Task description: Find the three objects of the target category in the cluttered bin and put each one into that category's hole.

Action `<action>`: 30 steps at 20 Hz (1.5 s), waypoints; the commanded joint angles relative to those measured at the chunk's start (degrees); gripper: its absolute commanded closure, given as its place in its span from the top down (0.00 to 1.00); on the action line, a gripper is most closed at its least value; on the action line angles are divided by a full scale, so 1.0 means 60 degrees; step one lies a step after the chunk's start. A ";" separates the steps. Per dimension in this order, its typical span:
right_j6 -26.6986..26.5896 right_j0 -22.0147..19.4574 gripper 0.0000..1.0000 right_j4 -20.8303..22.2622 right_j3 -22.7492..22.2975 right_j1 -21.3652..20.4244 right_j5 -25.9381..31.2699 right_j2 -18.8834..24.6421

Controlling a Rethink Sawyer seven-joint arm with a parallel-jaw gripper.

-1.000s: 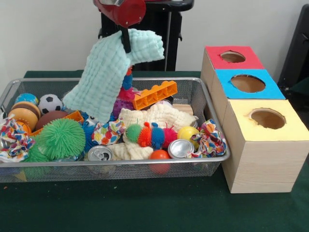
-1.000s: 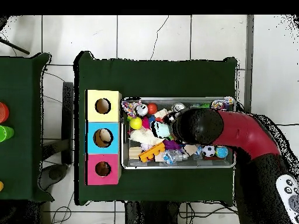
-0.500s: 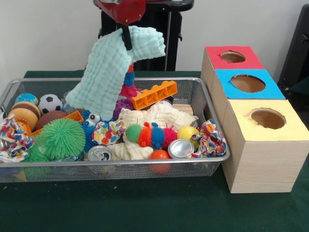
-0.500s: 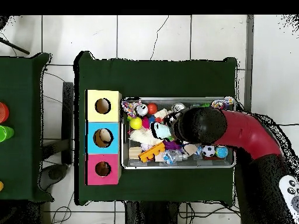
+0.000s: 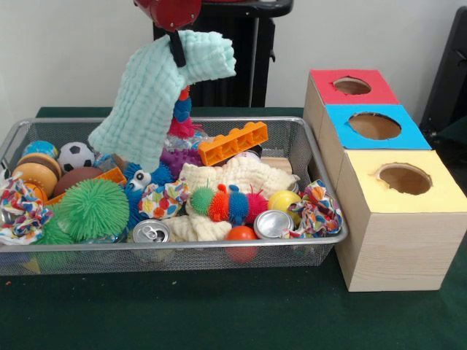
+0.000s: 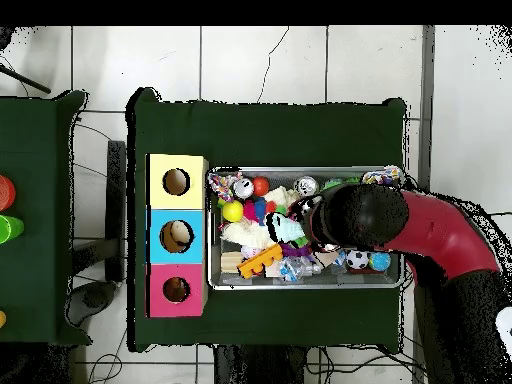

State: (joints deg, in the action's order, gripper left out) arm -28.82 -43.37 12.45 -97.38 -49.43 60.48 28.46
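Observation:
My gripper (image 5: 177,52) is shut on a mint-green waffle cloth (image 5: 155,95) and holds it above the wire bin (image 5: 321,182); the cloth's lower corner hangs just over the toys at the bin's back left. In the overhead view the arm (image 6: 420,225) covers the bin's right half, and a patch of the cloth (image 6: 288,228) shows beside it. A cream cloth (image 5: 241,173) lies in the bin's middle. Two patterned fabric scrunchies lie at its front right (image 5: 315,210) and front left (image 5: 20,210). The box beside the bin has a red hole (image 5: 352,85), a blue hole (image 5: 374,125) and a yellow hole (image 5: 403,178).
The bin also holds a green spiky ball (image 5: 91,209), a soccer ball (image 5: 75,155), an orange brick (image 5: 233,142), a rainbow caterpillar (image 5: 228,203), two cans (image 5: 151,232) and small balls (image 5: 284,200). A side table (image 6: 35,215) stands left in the overhead view.
The gripper has risen and shifted left in the front view, lifting the mint cloth so that its hanging end clears more of the toys.

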 commanded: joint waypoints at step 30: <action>0.1067 -0.0269 0.00 -0.0674 -0.0120 0.0248 0.0533 0.0915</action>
State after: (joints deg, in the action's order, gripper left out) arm -28.82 -44.03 11.73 -93.90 -47.03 61.04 29.52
